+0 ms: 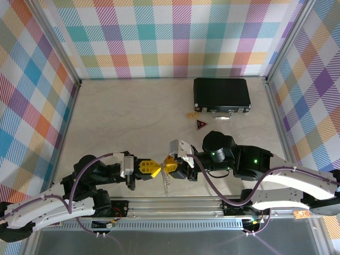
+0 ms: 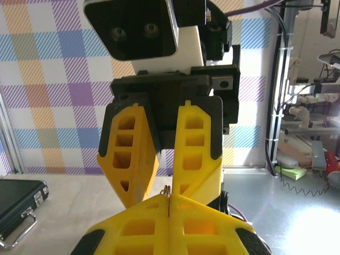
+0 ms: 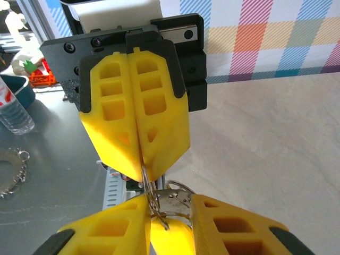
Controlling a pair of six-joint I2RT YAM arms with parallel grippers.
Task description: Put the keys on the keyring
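Seemingly midway, I pinch the keyring by its wire with my left gripper, fingers pressed together and holding it aloft, while the yellow-headed key lies against it between the slightly parted fingers of my right gripper; whether gripped or already threaded, I cannot tell.

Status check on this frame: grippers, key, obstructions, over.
Left gripper shut on keyring. Right gripper around yellow-headed key, grip unclear. Far back, black case, not in the way.
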